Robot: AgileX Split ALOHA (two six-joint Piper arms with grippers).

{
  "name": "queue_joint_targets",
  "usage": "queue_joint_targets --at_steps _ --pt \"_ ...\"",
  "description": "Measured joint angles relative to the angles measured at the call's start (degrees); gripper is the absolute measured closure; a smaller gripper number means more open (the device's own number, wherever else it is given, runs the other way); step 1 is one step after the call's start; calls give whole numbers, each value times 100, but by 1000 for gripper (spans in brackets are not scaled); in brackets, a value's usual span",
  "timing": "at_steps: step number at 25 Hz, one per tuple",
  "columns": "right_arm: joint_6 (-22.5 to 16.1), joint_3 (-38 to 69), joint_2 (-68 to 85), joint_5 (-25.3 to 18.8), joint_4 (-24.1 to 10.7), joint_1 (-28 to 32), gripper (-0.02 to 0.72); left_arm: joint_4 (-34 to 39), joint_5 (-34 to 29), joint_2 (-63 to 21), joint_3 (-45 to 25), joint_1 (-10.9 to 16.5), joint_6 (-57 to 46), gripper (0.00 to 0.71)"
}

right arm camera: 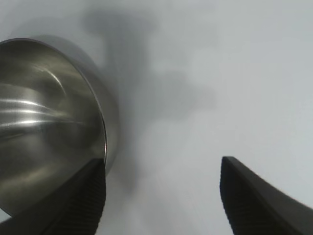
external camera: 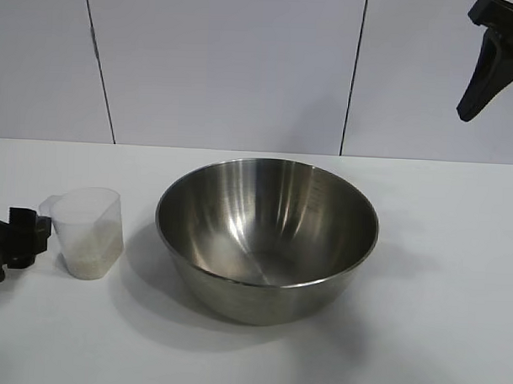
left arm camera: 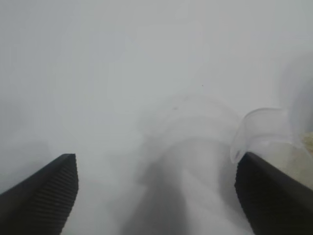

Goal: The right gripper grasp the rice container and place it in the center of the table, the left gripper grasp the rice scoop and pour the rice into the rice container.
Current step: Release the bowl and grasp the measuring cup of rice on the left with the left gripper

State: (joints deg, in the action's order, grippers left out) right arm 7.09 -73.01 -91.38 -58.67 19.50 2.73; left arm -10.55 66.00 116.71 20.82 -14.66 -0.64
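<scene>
The rice container (external camera: 267, 234), a shiny steel bowl, stands empty at the middle of the white table (external camera: 437, 333). The rice scoop (external camera: 88, 231), a frosted plastic cup, stands upright to its left with rice (external camera: 92, 258) in its bottom. My left gripper (external camera: 19, 238) is low at the far left, right beside the scoop's handle. In the left wrist view my left gripper (left arm camera: 156, 161) is open, with the scoop (left arm camera: 261, 129) just outside one finger. My right gripper (external camera: 495, 126) hangs open high at the upper right, and in the right wrist view (right arm camera: 164, 166) it is empty beside the bowl (right arm camera: 44, 127).
A white panelled wall (external camera: 227, 65) closes off the back of the table. Bare tabletop lies in front of the bowl and to its right.
</scene>
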Motion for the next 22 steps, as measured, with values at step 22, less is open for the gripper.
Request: queue_joint_targets --at_steps 22 --pt "0 0 0 155 0 0 240 513 0 0 329 116 -180 225"
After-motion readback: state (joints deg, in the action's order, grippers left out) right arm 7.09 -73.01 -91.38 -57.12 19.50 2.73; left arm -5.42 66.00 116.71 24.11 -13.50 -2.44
